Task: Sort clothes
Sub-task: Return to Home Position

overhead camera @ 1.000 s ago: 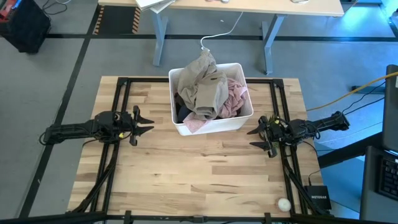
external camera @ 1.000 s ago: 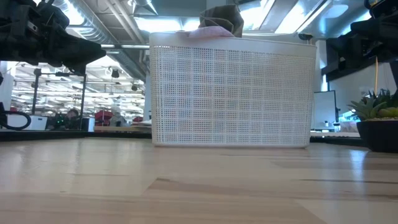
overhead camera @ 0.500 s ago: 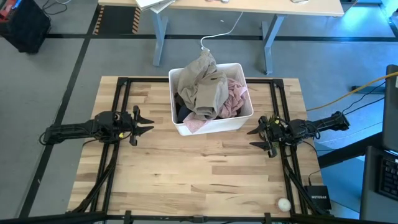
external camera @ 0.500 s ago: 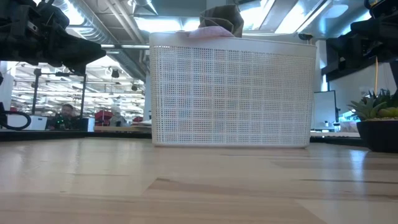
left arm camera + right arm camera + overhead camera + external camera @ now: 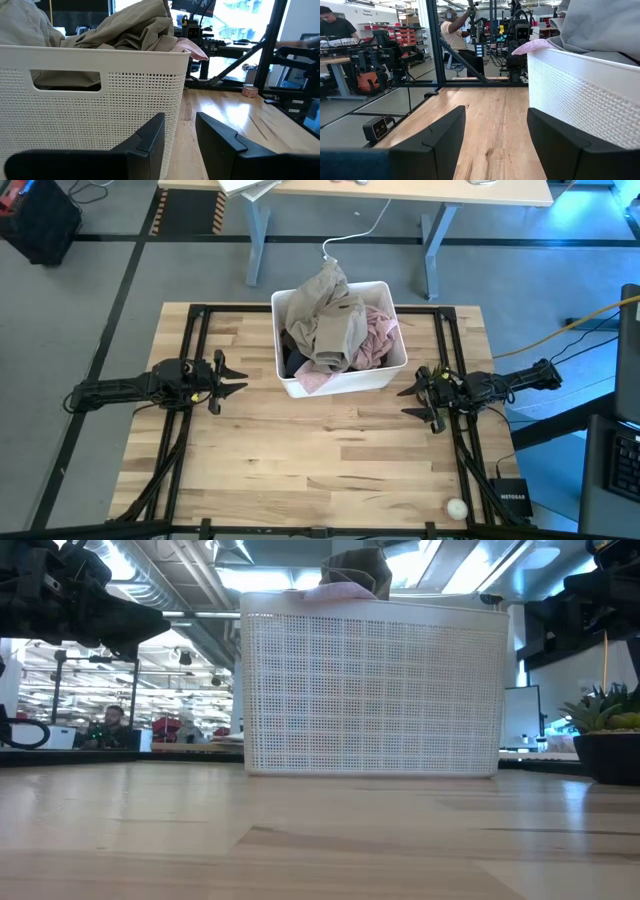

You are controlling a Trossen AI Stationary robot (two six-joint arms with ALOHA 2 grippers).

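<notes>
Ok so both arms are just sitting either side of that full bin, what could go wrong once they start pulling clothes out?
The khaki garment is heaped over the white bin's rim, draped across the pink garment and a dark garment, so pulling it may drag others out. The bin looks light and could slide or tip. The left pincer and the right pincer, both open, flank the bin and might collide reaching in together.

Bright overhead light, window glare in wrist views, sharp overall.
</notes>
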